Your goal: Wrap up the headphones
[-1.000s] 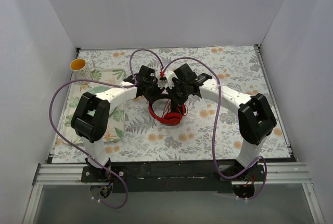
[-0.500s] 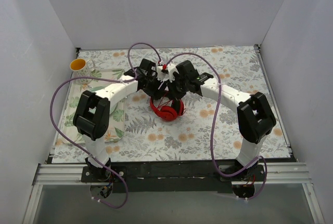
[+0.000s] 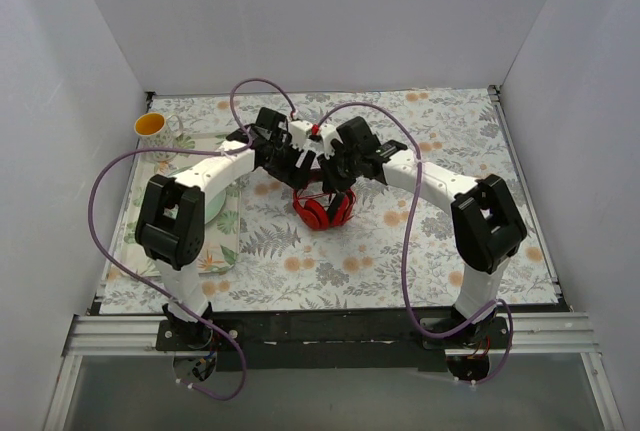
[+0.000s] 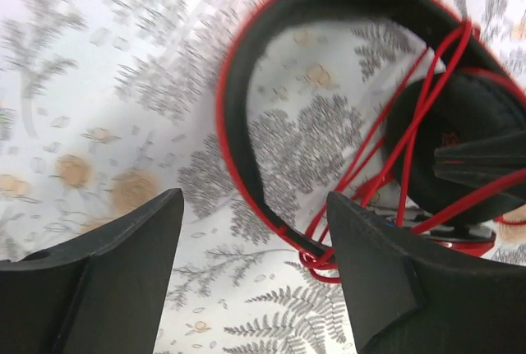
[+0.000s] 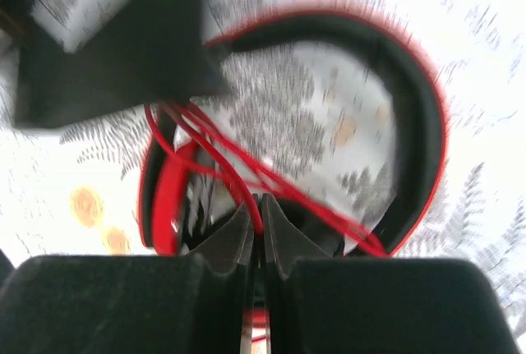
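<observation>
From above, the red over-ear headphones with black pads [image 3: 322, 212] lie mid-way across the floral-patterned bench [image 3: 420, 251], beneath both wrists.

Left wrist: the left pincer [image 4: 255, 206] gapes apart over the headband [image 4: 236, 99].

Right wrist: the right pincer [image 5: 256, 209] is pinched together on the thin red cable [image 5: 215, 163].

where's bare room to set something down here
Bare cloth: the far right corner, and the near strip between the arm bases. Crowded: the middle, where the left pincer and right pincer meet over the headphones, and the left by the cup.
</observation>
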Controlling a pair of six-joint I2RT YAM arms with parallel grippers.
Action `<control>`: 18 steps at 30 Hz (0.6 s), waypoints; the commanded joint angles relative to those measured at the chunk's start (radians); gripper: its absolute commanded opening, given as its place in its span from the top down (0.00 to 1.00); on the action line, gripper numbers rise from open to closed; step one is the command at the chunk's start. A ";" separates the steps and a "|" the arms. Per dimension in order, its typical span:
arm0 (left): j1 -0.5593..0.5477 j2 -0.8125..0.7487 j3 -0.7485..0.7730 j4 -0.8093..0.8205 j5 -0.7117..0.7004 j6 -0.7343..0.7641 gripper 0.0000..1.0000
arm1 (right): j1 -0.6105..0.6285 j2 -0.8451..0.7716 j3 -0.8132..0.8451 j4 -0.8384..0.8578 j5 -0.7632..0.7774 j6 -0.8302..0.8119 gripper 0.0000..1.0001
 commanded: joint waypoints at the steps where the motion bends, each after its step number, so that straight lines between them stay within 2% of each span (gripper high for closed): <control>1: 0.062 -0.126 0.035 0.107 0.032 -0.042 0.30 | 0.006 0.052 0.007 -0.151 0.036 0.009 0.90; 4: 0.082 -0.137 0.055 0.114 0.034 -0.048 0.37 | 0.006 0.064 0.024 -0.165 0.060 -0.001 0.90; 5: 0.082 -0.143 0.055 0.116 0.054 -0.039 0.40 | 0.006 0.067 0.029 -0.166 0.061 -0.006 0.90; 6: 0.084 -0.164 0.045 0.119 0.075 -0.027 0.51 | 0.006 0.069 0.030 -0.162 0.061 -0.008 0.90; 8: 0.082 -0.198 0.022 0.116 0.158 0.025 0.55 | 0.006 0.065 0.035 -0.158 0.060 -0.014 0.90; 9: 0.082 -0.215 0.007 0.113 0.254 0.050 0.55 | 0.008 0.064 0.041 -0.155 0.060 -0.017 0.90; 12: 0.062 -0.278 -0.058 0.093 0.368 0.122 0.55 | 0.008 0.064 0.061 -0.161 0.076 -0.028 0.90; 15: 0.036 -0.303 -0.116 0.098 0.367 0.144 0.48 | 0.008 0.069 0.070 -0.171 0.083 -0.035 0.90; 17: 0.033 -0.297 -0.142 0.125 0.333 0.119 0.37 | 0.008 0.072 0.072 -0.174 0.084 -0.037 0.90; 18: 0.033 -0.293 -0.147 0.153 0.315 0.107 0.36 | 0.008 0.070 0.070 -0.174 0.084 -0.037 0.89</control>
